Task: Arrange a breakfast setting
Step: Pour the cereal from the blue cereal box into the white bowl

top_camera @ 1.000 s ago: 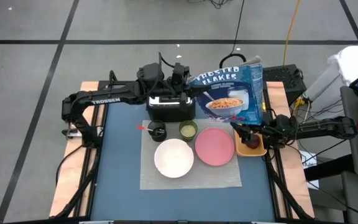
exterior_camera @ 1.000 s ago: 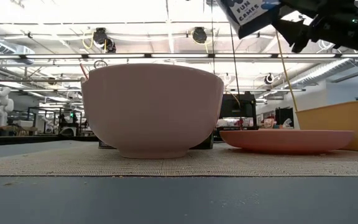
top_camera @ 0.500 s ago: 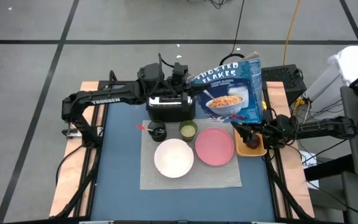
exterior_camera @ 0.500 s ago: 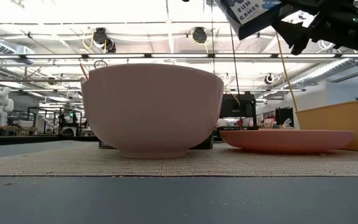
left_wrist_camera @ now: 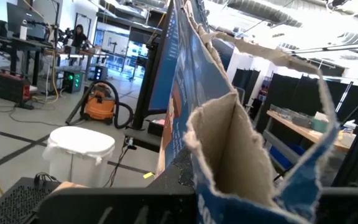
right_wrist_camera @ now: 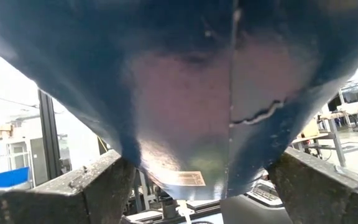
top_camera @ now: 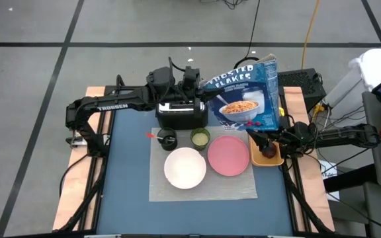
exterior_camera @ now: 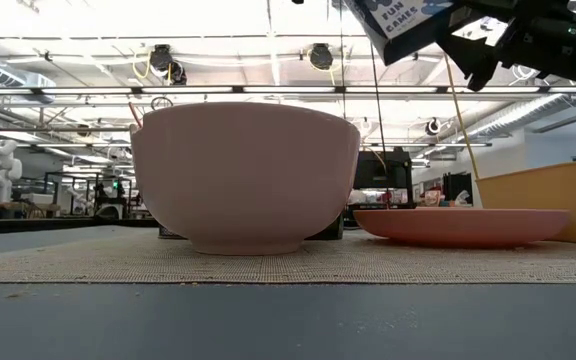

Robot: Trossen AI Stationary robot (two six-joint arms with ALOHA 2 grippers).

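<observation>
Left gripper (top_camera: 200, 99) clamped on tilted blue cardboard cereal box (top_camera: 243, 96); right gripper (top_camera: 256, 137), spread, below; slip risked at handover.

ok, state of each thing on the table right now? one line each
blue cereal box: lifted, tilted, top torn open
left gripper: shut on blue cereal box
right gripper: open, under the box
white bowl: upright on grey mat
pink plate: flat on mat
green cup: upright
black cup: upright

A blue box (top_camera: 243, 99) with white lettering, a pink plate (top_camera: 228, 155), a white bowl (top_camera: 184, 167) and a grey mat (top_camera: 202, 188) are seen.
</observation>
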